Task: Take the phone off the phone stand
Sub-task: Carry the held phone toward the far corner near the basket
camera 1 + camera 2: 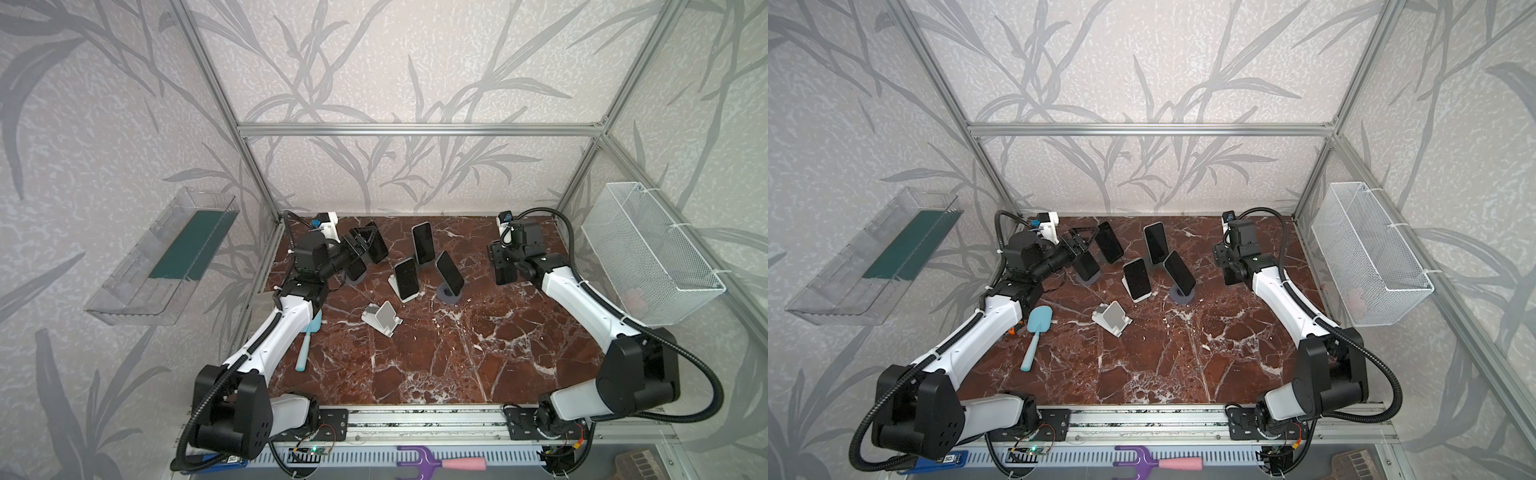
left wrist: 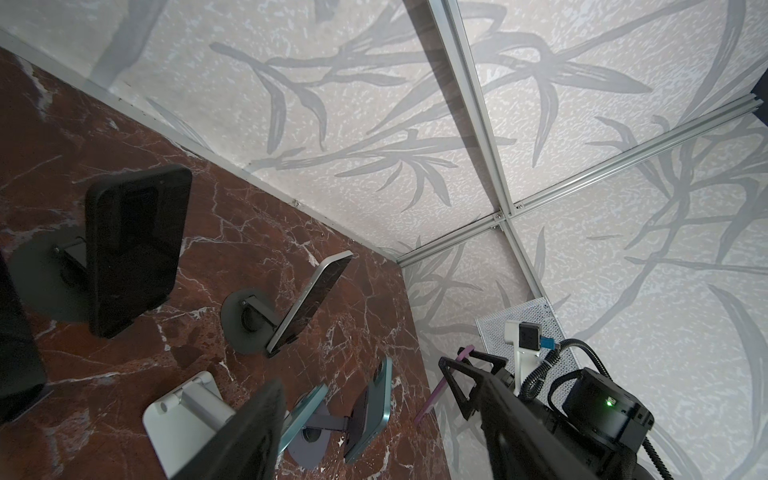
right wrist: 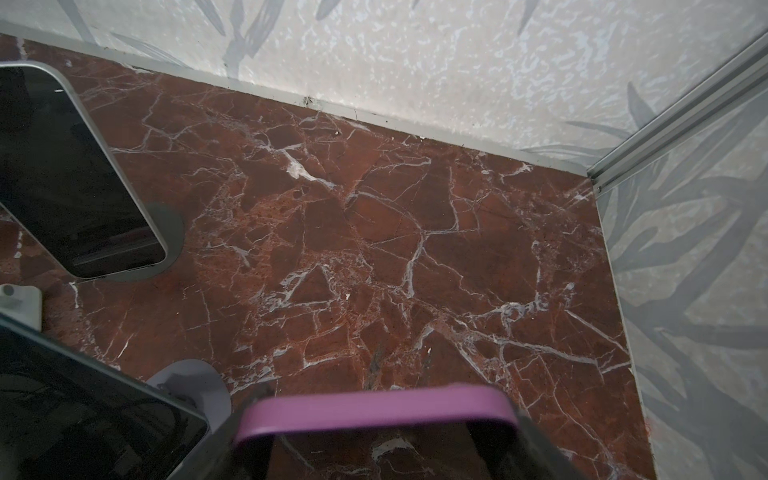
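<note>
Two claws hang over the bench (image 1: 436, 365): the right claw (image 1: 506, 272) grips a purple phone (image 3: 374, 409) above the far right corner, while the left claw (image 1: 1079, 242), jaws apart around nothing, sits just beside a black phone (image 1: 1086, 266) leaning on its grey stand (image 1: 1090, 280).

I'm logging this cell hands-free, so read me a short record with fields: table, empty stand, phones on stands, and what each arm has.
table: red-brown marble
empty stand: white stand, mid-table
phones on stands: silver-edged phone, teal phone, black-cased phone
right gripper: closed on purple-cased phone
left gripper: at the table's far left, grip unclear
stray item: light blue spatula
</note>
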